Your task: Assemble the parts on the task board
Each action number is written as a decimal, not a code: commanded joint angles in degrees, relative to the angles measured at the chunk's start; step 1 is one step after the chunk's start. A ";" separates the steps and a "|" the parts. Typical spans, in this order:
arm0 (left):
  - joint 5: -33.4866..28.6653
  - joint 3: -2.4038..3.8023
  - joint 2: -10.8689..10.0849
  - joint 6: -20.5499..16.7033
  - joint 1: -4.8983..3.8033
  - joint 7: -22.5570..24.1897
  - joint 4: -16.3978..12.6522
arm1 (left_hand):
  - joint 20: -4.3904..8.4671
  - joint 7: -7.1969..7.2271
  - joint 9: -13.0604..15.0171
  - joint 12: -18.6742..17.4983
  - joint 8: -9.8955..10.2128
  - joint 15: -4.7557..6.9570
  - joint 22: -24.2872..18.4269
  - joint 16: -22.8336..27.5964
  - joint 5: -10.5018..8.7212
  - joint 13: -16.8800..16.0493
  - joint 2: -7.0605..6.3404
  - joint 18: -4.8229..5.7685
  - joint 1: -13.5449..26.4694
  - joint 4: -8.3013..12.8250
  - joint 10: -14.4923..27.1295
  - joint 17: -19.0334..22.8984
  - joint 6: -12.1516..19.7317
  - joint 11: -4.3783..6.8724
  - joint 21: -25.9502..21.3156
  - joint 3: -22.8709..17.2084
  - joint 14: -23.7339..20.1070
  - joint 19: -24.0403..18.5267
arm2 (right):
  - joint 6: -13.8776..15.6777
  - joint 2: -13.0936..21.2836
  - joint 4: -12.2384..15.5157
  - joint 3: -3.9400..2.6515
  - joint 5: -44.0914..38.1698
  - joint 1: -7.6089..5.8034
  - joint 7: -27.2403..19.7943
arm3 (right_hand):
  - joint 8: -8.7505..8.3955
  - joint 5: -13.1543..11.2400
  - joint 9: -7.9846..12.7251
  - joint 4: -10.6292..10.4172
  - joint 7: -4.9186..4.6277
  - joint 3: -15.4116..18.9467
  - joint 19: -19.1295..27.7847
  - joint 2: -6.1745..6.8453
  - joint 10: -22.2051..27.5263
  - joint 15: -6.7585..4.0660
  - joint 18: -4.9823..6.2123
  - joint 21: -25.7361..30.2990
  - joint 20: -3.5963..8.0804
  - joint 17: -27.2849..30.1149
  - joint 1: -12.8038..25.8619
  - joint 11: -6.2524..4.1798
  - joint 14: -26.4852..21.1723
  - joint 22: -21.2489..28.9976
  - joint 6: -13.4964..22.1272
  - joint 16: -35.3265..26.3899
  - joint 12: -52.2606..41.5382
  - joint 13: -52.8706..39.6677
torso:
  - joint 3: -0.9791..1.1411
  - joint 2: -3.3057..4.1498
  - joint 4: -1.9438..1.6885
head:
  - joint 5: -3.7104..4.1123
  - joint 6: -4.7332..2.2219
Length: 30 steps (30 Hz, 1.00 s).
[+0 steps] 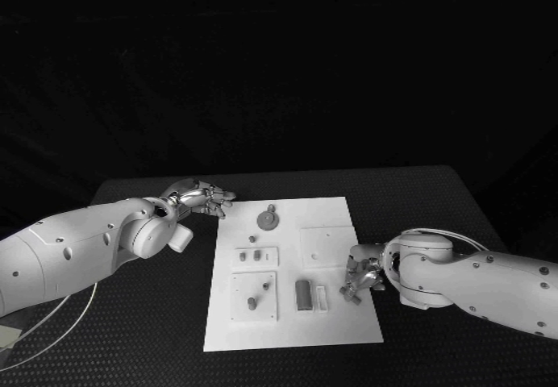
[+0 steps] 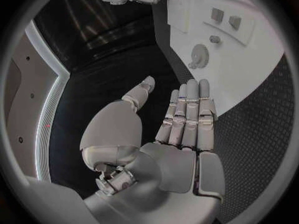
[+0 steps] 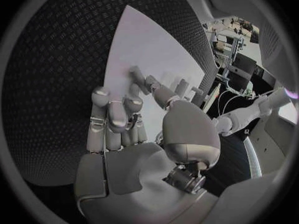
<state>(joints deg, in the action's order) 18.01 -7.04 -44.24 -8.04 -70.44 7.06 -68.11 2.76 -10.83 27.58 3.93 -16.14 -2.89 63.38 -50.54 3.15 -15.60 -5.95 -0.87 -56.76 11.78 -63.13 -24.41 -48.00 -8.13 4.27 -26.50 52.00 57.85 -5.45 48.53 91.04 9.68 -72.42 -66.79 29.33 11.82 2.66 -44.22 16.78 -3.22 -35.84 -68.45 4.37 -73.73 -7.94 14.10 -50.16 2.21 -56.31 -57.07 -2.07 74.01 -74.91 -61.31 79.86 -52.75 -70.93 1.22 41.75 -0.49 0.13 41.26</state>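
We are looking down at the white task board [image 1: 331, 322] on the black table [image 1: 430, 193], our left hand [image 1: 200, 196] hovering empty, fingers straight, off its far left corner. Our right hand [image 1: 363, 276] is curling over its right edge; a small peg is between its fingers. The board is holding a round gear-like part [image 1: 268, 218] and small pegs [image 1: 251, 303], and curled fingers risk nudging the board.

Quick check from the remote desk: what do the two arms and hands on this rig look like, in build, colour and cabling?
Both arms are smooth, rounded white shells with small dark dots along them. The left arm has a thin pale cable looping below it; the right arm has a thin cable arching over its wrist. The left hand and right hand are silver metal with segmented fingers.
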 commanded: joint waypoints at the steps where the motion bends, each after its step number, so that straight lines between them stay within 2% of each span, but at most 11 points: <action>1: 0.03 0.03 0.11 0.93 -0.06 0.18 -0.14 | -0.13 -0.06 -0.10 0.07 -0.25 -0.17 -0.06 0.24 -0.08 -0.07 0.21 -0.62 0.54 -0.42 0.40 -0.07 0.33 -0.17 -0.24 0.04 -0.40 -0.22 | 5.18 -0.05 -0.21 0.25 11.06 -0.13 -0.24 | 0.59 0.20 0.20 0.14 -1.11 -0.03 -0.34 -3.13 -0.44 0.05 0.90 -0.34 0.00 -0.21 -3.49 0.03 0.54 -1.12 0.54 0.40 -0.35 -0.09 | -0.05 0.00 0.00 | -0.04 -0.01; 8: 0.18 0.03 0.09 0.95 -0.06 0.11 -0.14 | -0.13 -0.05 -0.10 0.08 -0.26 -0.17 -0.06 0.24 -0.08 -0.07 0.20 -0.62 0.53 -0.42 0.40 -0.08 0.32 -0.17 -0.23 0.04 -0.40 -0.22 | 5.59 -0.13 0.44 0.24 13.89 -0.43 -0.42 | 0.63 0.20 0.19 0.14 -1.07 0.03 -0.38 -3.07 -0.48 0.01 0.90 -0.36 0.00 -0.27 -3.50 -0.02 0.57 -1.11 0.47 0.43 -0.39 -0.10 | -0.04 0.00 0.03 | -0.13 -0.04; 13: 0.18 0.03 0.08 0.99 -0.06 0.11 -0.18 | -0.13 -0.05 -0.10 0.08 -0.26 -0.17 -0.06 0.24 -0.08 -0.08 0.19 -0.62 0.53 -0.43 0.40 -0.09 0.33 -0.17 -0.23 0.05 -0.40 -0.22 | 5.40 -0.28 0.96 0.24 10.25 -0.43 -1.26 | 0.65 0.20 0.18 0.15 -1.04 0.06 -0.42 -3.04 -0.51 -0.02 0.90 -0.38 0.01 -0.34 -3.52 -0.05 0.62 -1.10 0.44 0.47 -0.41 -0.11 | -0.02 0.01 0.02 | -0.19 -0.06; 18: 0.18 0.03 0.08 0.93 -0.06 0.11 -0.14 | -0.13 -0.05 -0.10 0.08 -0.27 -0.17 -0.05 0.24 -0.08 -0.08 0.18 -0.62 0.52 -0.43 0.40 -0.09 0.33 -0.17 -0.23 0.05 -0.40 -0.22 | 4.22 -0.53 1.72 0.24 3.38 -0.43 -6.21 | 0.66 0.20 0.18 0.16 -1.02 0.07 -0.43 -2.99 -0.52 -0.05 0.90 -0.38 0.02 -0.18 -3.56 -0.07 0.55 -1.09 0.42 0.44 -0.43 -0.12 | 0.00 0.01 0.02 | -0.23 -0.11; 20: 0.18 0.03 0.09 0.95 -0.06 0.13 -0.17 | -0.13 -0.05 -0.10 0.08 -0.27 -0.17 -0.05 0.24 -0.08 -0.08 0.18 -0.62 0.52 -0.43 0.40 -0.09 0.33 -0.17 -0.23 0.06 -0.40 -0.22 | 3.76 -0.61 1.99 0.24 -1.78 -0.43 -7.70 | 0.66 0.20 0.18 0.15 -1.02 0.08 -0.43 -2.97 -0.53 -0.05 0.90 -0.38 0.03 -0.15 -3.57 -0.07 0.53 -1.09 0.42 0.42 -0.43 -0.12 | 0.01 0.01 0.03 | -0.22 -0.12; 26: 0.18 0.03 0.03 0.94 -0.06 0.09 -0.20 | -0.13 -0.05 -0.10 0.08 -0.27 -0.17 -0.05 0.25 -0.08 -0.08 0.17 -0.62 0.51 -0.43 0.40 -0.10 0.33 -0.17 -0.23 0.06 -0.40 -0.23 | 3.52 -1.14 2.58 0.31 -14.09 -0.42 -9.73 | 0.71 0.20 0.17 0.13 -0.97 0.13 -0.44 -2.62 -0.55 -0.10 0.90 -0.35 0.06 -0.12 -3.72 -0.11 0.51 -1.06 0.32 0.40 -0.45 -0.12 | -0.01 0.03 0.09 | -0.13 -0.13; 28: 0.18 0.03 0.04 0.95 -0.06 0.09 -0.22 | -0.13 -0.05 -0.10 0.08 -0.27 -0.17 -0.05 0.25 -0.08 -0.08 0.17 -0.63 0.51 -0.43 0.40 -0.10 0.34 -0.17 -0.23 0.06 -0.40 -0.23 | 3.64 -1.45 2.70 0.46 -18.05 -0.41 -10.20 | 0.73 0.20 0.18 0.12 -0.95 0.14 -0.43 -2.47 -0.55 -0.11 0.90 -0.34 0.06 0.01 -3.79 -0.13 0.45 -1.05 0.27 0.36 -0.45 -0.12 | -0.02 0.03 0.12 | -0.10 -0.16; 30: 0.18 0.03 0.06 0.98 -0.06 0.10 -0.23 | -0.13 -0.05 -0.11 0.08 -0.27 -0.17 -0.05 0.25 -0.08 -0.08 0.16 -0.63 0.50 -0.42 0.41 -0.10 0.34 -0.17 -0.23 0.07 -0.40 -0.23 | 3.93 -1.61 2.92 0.91 -19.91 -0.41 -10.34 | 0.74 0.19 0.19 0.10 -0.93 0.17 -0.41 -2.25 -0.56 -0.11 0.90 -0.33 0.04 0.13 -3.81 -0.14 0.39 -1.05 0.20 0.30 -0.44 -0.11 | -0.01 0.02 0.12 | -0.05 -0.18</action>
<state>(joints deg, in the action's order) 18.08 -7.04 -44.26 -7.86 -70.44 6.83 -68.17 2.76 -10.83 27.54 3.93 -16.14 -2.89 63.38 -50.54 3.15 -15.63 -5.95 -0.86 -56.76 11.78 -63.13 -24.45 -48.00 -8.13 4.27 -26.50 52.00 57.85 -0.96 46.98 93.78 10.51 -83.01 -67.25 21.67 12.69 2.71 -44.10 17.04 -4.23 -35.97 -68.76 1.60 -74.14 -7.90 14.11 -50.18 2.19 -56.21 -60.87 -2.26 74.73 -74.91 -60.60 80.05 -52.98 -70.97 1.21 41.76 -0.40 0.01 41.12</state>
